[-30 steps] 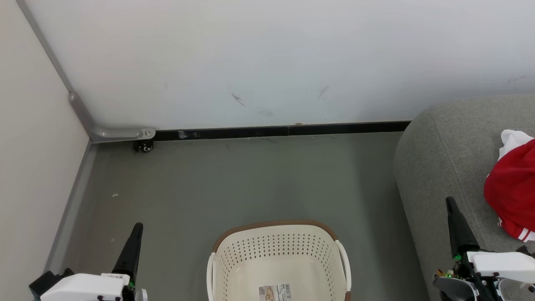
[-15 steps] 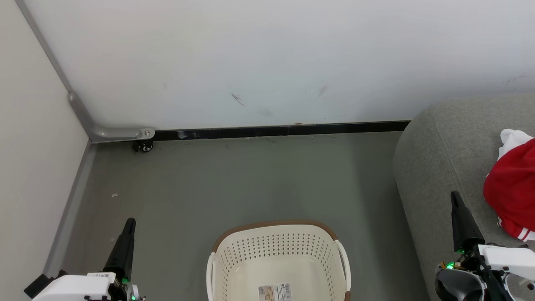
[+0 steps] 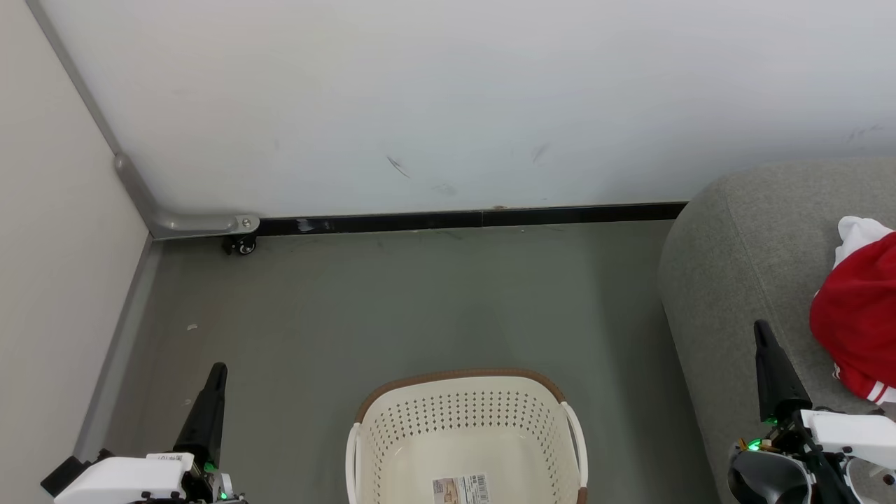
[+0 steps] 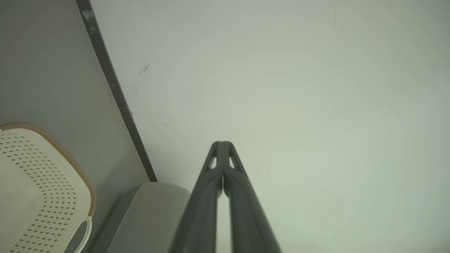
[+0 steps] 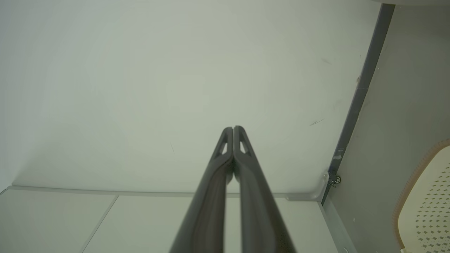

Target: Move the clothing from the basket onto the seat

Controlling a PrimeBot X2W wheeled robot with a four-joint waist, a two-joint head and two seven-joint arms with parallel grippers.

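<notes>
The left gripper (image 3: 218,371) hangs above the grey floor (image 3: 392,308), its two fingers pressed together on nothing. To its right stands the laundry basket (image 3: 455,375); the barcode sticker (image 3: 460,488) on its bottom is too small to read. The right gripper (image 3: 759,329), also clenched on nothing, is over the grey sofa (image 3: 735,266), where the red clothing (image 3: 857,322) lies.

basket (image 3: 465,427) on floor (image 3: 392,301) | seat (image 3: 742,280) right | clothing (image 3: 857,322) on seat
</notes>
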